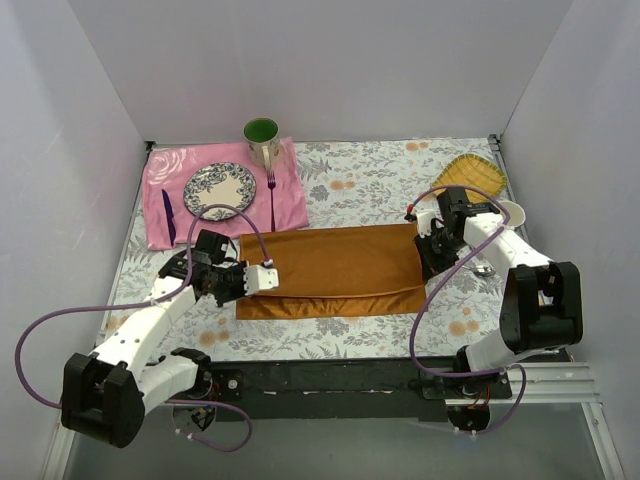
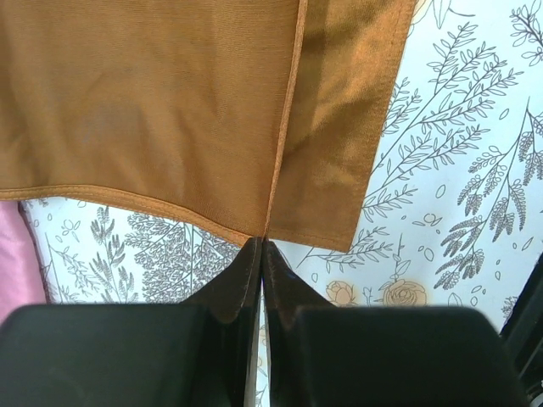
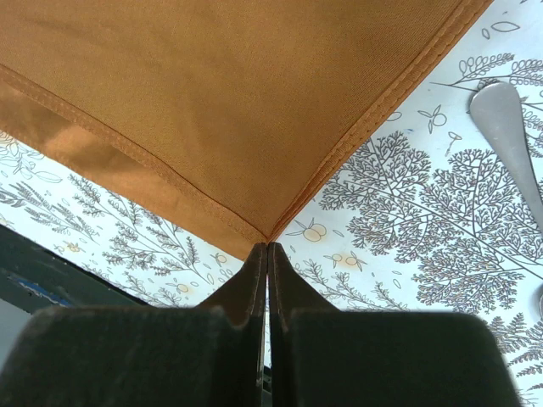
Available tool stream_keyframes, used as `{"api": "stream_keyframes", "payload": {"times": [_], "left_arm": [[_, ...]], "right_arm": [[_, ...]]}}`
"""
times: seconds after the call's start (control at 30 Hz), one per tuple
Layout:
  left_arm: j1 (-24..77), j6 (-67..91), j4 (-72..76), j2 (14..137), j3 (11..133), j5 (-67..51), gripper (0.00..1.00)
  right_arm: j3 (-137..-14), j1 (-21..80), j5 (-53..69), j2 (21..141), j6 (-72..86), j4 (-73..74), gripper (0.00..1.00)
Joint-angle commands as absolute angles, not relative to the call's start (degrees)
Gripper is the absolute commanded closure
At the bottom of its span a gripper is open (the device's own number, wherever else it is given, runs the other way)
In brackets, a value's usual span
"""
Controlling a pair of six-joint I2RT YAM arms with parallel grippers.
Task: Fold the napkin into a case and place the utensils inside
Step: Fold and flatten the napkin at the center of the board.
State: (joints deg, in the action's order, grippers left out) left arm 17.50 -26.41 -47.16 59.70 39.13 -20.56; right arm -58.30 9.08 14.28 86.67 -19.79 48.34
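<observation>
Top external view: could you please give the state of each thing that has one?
napkin: folded over lengthwise, lying flat
left tool: shut on a napkin corner
right tool: shut on a napkin corner
spoon: lying loose, outside the napkin
mug: upright

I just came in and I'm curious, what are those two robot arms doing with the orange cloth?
They are folding it. The left gripper and the right gripper are both shut, each pinching one end of the shiny rust-orange satin napkin, which lies partly folded on the flowery tablecloth. A silver metal spoon waits beside it, not yet tucked in.
</observation>
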Motion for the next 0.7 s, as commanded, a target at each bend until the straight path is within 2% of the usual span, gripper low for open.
{"api": "stream_keyframes", "payload": {"times": [0.0,0.27,0.67], "left_arm": [[16.7,-27.5,-49.4,58.3,42.3,-21.7,1.00],[15.6,-29.5,-50.5,57.9,43.1,-21.0,1.00],[15.5,-32.3,-50.2,58.1,37.7,-19.9,1.00]], "right_arm": [[-60.2,9.3,17.7,83.7,-21.6,51.2,0.99],[-59.2,9.3,20.4,82.2,-23.8,53.1,0.99],[-53.9,10.5,16.3,86.3,-25.6,50.6,0.99]]}}
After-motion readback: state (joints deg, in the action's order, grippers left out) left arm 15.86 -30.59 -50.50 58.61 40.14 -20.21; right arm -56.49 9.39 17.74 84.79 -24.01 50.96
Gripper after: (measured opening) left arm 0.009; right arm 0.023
